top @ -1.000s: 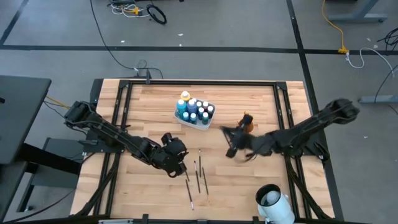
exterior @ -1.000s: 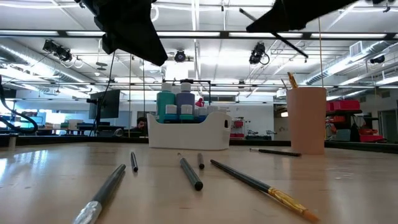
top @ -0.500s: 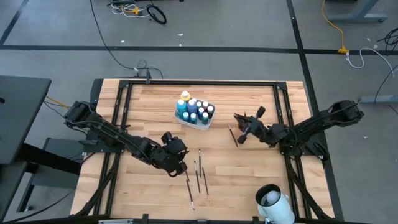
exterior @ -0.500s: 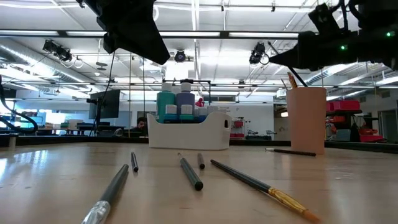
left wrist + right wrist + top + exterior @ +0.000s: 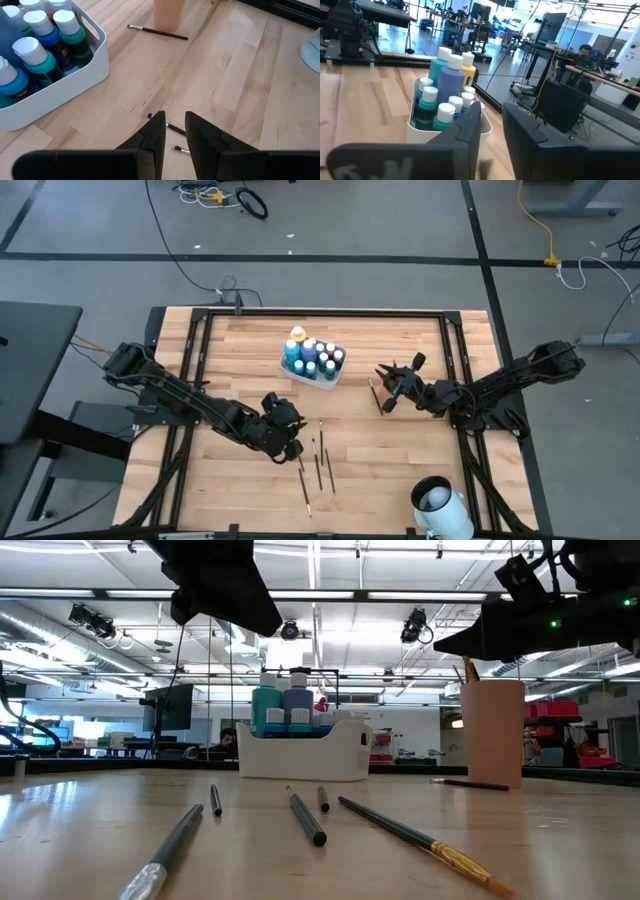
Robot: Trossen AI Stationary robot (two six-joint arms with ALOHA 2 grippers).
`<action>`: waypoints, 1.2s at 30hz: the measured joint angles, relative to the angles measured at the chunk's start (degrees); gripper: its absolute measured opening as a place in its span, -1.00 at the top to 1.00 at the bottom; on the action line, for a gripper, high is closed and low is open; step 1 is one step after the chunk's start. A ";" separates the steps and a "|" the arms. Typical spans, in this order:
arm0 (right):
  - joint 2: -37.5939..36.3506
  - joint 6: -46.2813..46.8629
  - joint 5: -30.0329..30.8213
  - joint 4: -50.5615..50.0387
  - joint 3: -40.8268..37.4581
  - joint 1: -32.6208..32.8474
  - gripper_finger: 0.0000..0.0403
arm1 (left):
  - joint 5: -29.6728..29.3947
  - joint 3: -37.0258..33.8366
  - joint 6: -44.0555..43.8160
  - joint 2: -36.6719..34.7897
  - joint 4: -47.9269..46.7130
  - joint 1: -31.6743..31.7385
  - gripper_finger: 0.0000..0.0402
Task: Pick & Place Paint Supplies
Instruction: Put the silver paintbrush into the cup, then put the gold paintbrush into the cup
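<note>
Hovering above the cup (image 5: 399,376), right hand (image 5: 392,387) part-open and empty; left hand (image 5: 291,448) narrowly parted, empty, over table brushes (image 5: 319,455)

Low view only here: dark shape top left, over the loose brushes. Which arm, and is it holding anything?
Observer: Left arm. The left gripper hangs above the brushes, jaws apart with nothing between them.
Operator: Shape top right, above the cup?
Observer: Right gripper. It points toward the tray, jaws apart and empty.
Operator: The single brush by the cup, where does it lie?
Observer: The single brush lies flat on the table, on the tray side of the cup.
</note>
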 joint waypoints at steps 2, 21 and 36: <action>0.00 -0.01 -0.02 0.06 0.00 0.22 0.53 | 0.15 0.00 -0.25 0.00 -0.07 0.00 0.60; 0.00 -4.82 -14.62 13.19 2.18 6.21 0.43 | 1.16 0.00 -5.31 0.24 -1.21 0.00 0.60; 0.00 -4.52 -15.06 4.62 4.76 6.34 0.43 | 2.43 0.04 -24.40 2.65 -11.73 1.28 0.44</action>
